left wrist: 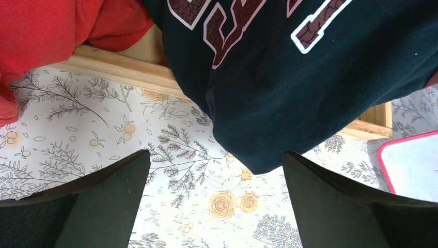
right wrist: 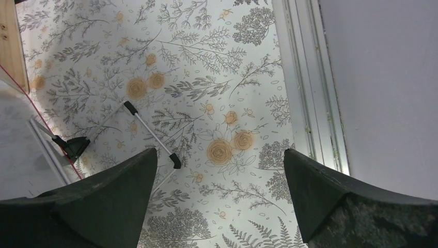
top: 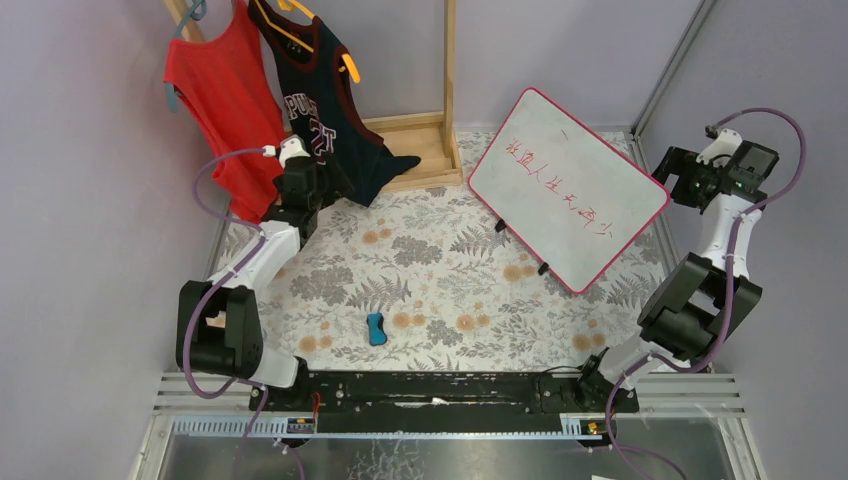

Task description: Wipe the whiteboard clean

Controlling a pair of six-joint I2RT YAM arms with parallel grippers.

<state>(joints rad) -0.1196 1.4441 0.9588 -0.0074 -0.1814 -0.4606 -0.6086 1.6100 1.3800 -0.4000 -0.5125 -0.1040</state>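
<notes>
Red writing covers the whiteboard (top: 568, 188), propped tilted at the far right of the floral cloth (top: 430, 270), with the blue eraser (top: 376, 328) well apart near the front.

Left wrist: the left gripper (left wrist: 217, 204) is spread wide, empty, near a navy jersey (left wrist: 310, 77).

Right wrist: the right gripper (right wrist: 219, 204) is spread wide, empty, beside the whiteboard's leg (right wrist: 152, 135).
</notes>
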